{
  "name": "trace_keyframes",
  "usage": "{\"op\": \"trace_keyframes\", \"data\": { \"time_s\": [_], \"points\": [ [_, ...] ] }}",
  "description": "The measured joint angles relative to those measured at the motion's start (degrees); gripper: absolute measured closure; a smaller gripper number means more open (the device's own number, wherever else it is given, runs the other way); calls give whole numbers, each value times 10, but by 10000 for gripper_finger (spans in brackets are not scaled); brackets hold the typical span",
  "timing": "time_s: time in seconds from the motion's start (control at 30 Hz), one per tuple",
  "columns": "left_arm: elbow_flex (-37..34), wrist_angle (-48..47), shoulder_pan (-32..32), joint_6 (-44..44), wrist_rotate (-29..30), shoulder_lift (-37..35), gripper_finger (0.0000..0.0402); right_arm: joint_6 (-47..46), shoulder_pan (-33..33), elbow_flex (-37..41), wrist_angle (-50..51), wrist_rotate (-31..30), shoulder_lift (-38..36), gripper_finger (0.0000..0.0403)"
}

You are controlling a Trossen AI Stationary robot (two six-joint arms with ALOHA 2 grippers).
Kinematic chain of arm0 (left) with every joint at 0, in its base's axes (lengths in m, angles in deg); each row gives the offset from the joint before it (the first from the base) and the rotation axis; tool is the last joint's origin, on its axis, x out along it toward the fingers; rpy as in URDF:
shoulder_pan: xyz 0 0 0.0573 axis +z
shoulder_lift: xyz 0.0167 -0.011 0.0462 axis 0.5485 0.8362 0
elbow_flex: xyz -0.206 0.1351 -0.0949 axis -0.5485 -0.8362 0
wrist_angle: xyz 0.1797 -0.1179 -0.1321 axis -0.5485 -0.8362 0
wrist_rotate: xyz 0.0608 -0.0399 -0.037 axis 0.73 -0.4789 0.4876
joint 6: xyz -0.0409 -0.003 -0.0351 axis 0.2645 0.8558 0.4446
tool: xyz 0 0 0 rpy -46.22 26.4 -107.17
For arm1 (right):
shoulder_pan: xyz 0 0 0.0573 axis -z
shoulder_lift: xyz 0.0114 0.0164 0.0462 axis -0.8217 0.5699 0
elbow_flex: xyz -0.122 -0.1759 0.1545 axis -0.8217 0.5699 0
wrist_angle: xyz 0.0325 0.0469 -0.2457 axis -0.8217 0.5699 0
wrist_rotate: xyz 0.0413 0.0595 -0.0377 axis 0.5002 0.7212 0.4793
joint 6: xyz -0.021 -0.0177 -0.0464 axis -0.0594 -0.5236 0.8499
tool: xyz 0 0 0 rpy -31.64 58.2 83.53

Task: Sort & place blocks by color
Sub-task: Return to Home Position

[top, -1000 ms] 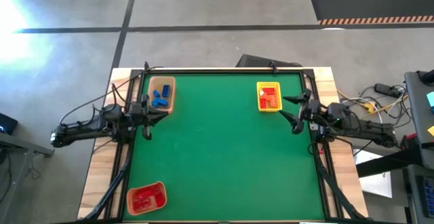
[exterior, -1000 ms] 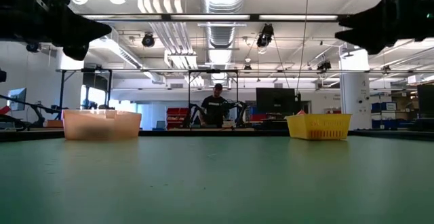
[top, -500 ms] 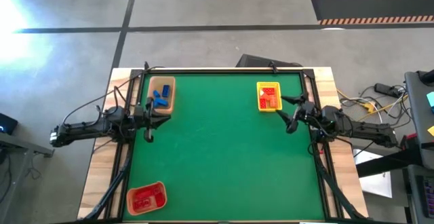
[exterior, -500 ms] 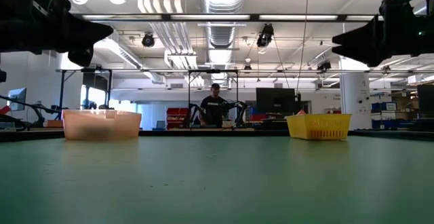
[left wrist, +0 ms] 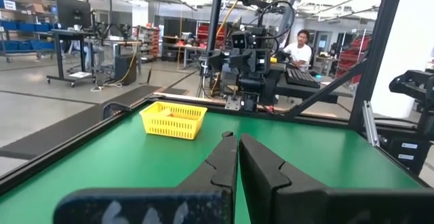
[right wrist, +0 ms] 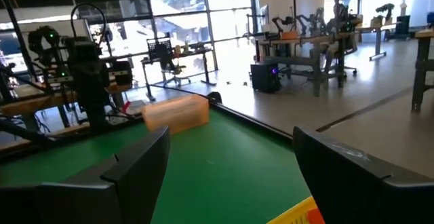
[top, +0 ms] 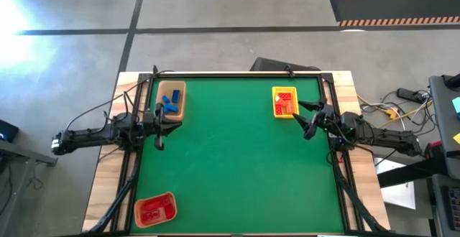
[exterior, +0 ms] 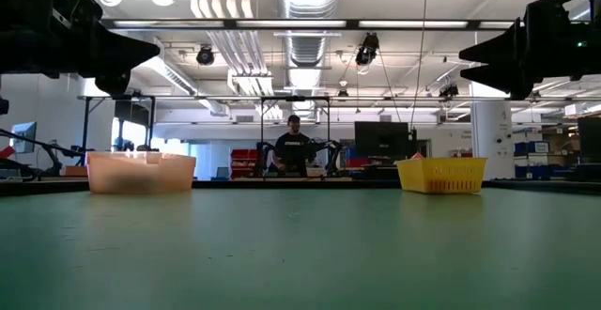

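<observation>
Blue blocks [top: 169,102] lie in the tan tray [top: 180,109] at the table's far left. Red and orange blocks [top: 285,105] lie in the yellow tray [top: 275,110] at the far right. Red blocks [top: 152,210] fill the orange tray [top: 167,199] at the near left. My left gripper [top: 172,122] hangs shut above the mat just beside the tan tray, pointing level toward the yellow tray [left wrist: 173,119]. My right gripper [top: 303,120] hangs open beside the yellow tray, pointing level toward the tan tray [right wrist: 175,112]. Neither holds anything.
The green mat [top: 237,158] between the trays lies bare. A black frame rail [top: 237,75] runs around the table. Beyond the far edge another robot stand and a seated person [exterior: 294,150] show in the room.
Both grippers have sunk a little toward the mat, still high above it. My right gripper has also rolled slightly about its own line. The trays and blocks have stayed where they were.
</observation>
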Motion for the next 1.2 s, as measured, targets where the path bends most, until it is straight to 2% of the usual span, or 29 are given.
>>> {"op": "trace_keyframes", "data": {
  "time_s": [0.33,0.73,1.2],
  "points": [
    [0,0,0,0,0,4,402,2,0,0,0,0,0,94],
    [-1,0,0,0,0,4,402,1,0,0,0,0,0,108],
    [-1,0,0,0,0,4,402,1,0,1,0,0,0,92]
  ]
}}
